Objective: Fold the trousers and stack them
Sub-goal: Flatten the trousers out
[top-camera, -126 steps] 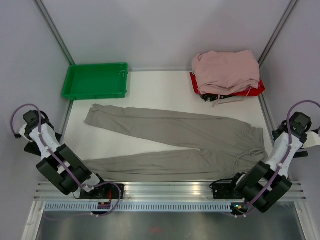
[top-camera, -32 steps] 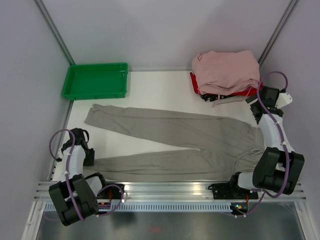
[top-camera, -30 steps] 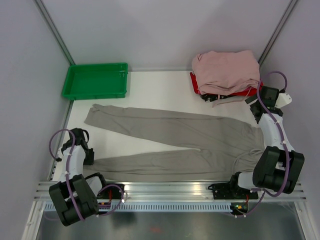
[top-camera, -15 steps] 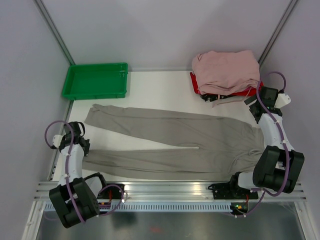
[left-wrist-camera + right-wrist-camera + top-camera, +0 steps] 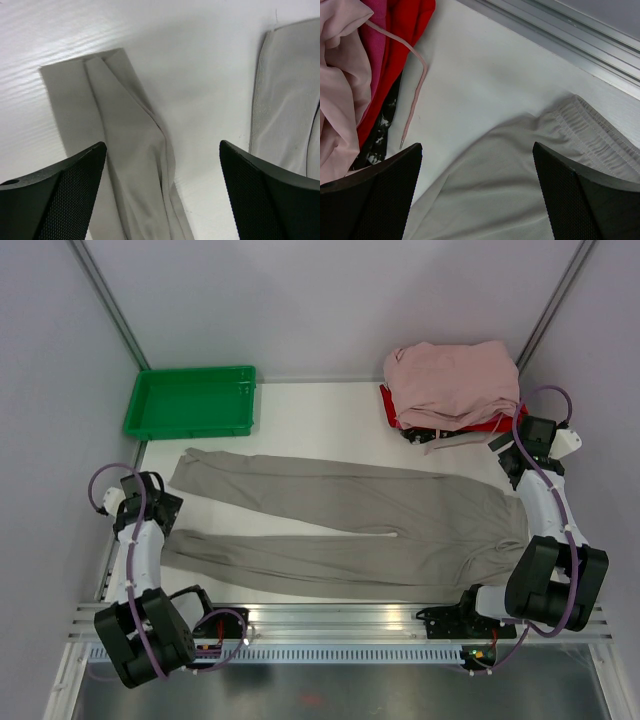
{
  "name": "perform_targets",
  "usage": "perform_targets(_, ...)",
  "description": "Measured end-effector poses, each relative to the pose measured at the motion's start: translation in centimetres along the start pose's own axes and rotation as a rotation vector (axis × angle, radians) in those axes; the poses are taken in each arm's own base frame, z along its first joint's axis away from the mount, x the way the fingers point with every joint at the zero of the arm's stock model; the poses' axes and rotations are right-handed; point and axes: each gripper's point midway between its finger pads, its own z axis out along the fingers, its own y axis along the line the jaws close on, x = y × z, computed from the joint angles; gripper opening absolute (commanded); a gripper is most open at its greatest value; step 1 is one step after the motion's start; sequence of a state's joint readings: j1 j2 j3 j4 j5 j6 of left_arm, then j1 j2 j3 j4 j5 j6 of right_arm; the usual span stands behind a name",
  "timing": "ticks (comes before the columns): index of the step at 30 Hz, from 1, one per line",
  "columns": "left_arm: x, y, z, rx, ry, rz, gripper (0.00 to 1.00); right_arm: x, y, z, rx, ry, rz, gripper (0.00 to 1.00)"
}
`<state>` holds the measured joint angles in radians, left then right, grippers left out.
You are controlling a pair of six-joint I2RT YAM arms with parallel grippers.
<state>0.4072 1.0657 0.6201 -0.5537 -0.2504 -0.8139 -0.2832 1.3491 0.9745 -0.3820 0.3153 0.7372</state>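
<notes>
The grey-beige trousers lie flat across the table, waist at the right, both legs running left. My left gripper is open and hovers over the cuff end of the near leg. In the left wrist view that cuff lies between my open fingers, with the far leg at the right. My right gripper is open above the far corner of the waist. The right wrist view shows the elastic waistband and the fabric below it, between the open fingers.
A green tray stands at the back left. A pile of pale pink garments lies on red cloth at the back right, with a pink drawstring trailing onto the table. Metal rails run along the table's sides and front edge.
The left gripper has moved away from the front edge, and the near leg's cuff end now lies closer to the far leg. The right gripper has moved in over the waist.
</notes>
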Motion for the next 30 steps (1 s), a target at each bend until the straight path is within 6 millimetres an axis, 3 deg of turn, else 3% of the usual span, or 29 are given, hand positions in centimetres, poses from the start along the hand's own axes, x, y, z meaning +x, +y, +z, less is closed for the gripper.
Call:
perform_targets(3, -1.2, 0.8, -1.6, -0.029, -0.055, -0.021, 0.95, 0.0, 0.0, 0.0, 0.000, 0.001, 0.000, 0.98)
perform_targets(7, -1.5, 2.6, -2.8, -0.086, -0.093, -0.067, 0.82, 0.1, 0.0, 0.0, 0.000, 0.002, 0.000, 0.98)
perform_targets(13, 0.8, 5.7, -1.0, -0.240, -0.011, -0.097, 0.57, 0.9, -0.5, 0.2, 0.009, 0.022, -0.003, 0.98)
perform_targets(16, 1.4, 6.8, -0.2, -0.303, 0.017, -0.099, 0.52, 1.2, -0.7, 0.3, 0.012, 0.026, -0.005, 0.98)
perform_targets(26, 0.6, 9.3, 1.7, -0.413, 0.033, -0.173, 0.40, 1.3, -0.6, 0.3, 0.008, 0.033, 0.001, 0.98)
perform_targets(30, -0.2, 9.4, 2.1, -0.402, 0.012, -0.187, 0.26, 1.5, -0.4, 0.6, 0.008, 0.045, -0.001, 0.98)
